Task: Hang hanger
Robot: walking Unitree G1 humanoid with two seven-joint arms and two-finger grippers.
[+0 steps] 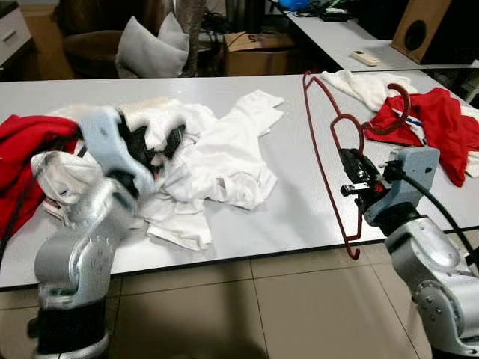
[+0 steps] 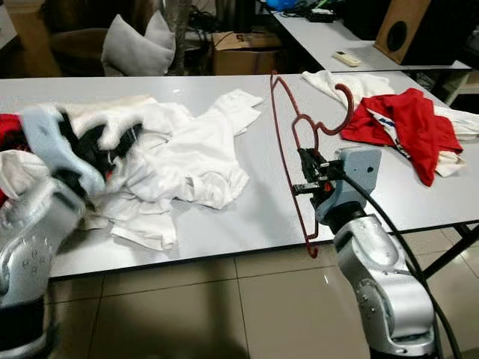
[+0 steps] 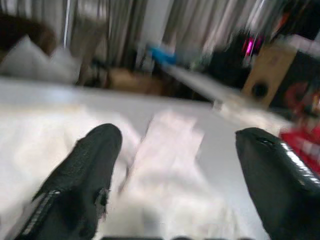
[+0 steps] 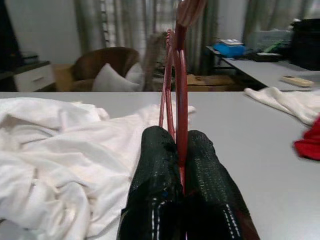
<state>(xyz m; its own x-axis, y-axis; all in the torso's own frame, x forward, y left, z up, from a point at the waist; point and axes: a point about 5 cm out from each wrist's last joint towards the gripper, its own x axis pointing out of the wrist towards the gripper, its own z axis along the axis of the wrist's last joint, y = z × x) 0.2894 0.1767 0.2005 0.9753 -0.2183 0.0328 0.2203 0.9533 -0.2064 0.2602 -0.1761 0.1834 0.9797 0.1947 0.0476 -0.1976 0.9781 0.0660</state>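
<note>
A dark red wire hanger [image 1: 329,142] stands upright on edge above the table's front right part, its hook [image 1: 397,112] up near the red clothes. My right gripper [image 1: 352,170] is shut on its wire; in the right wrist view both black fingers [image 4: 200,170] pinch the red wire [image 4: 180,90]. A heap of white shirts [image 1: 217,161] lies mid-table. My left gripper [image 1: 153,146] hovers blurred over the heap's left side, fingers [image 3: 85,175] wide open with nothing between them.
Red garments lie at the table's left edge [image 1: 22,149] and on the right [image 1: 438,120], by another white cloth [image 1: 367,86]. The grey table [image 1: 299,217] ends at a tiled floor [image 1: 247,314]. Behind stand a chair with cushions [image 1: 150,48], a box and a speaker [image 1: 419,30].
</note>
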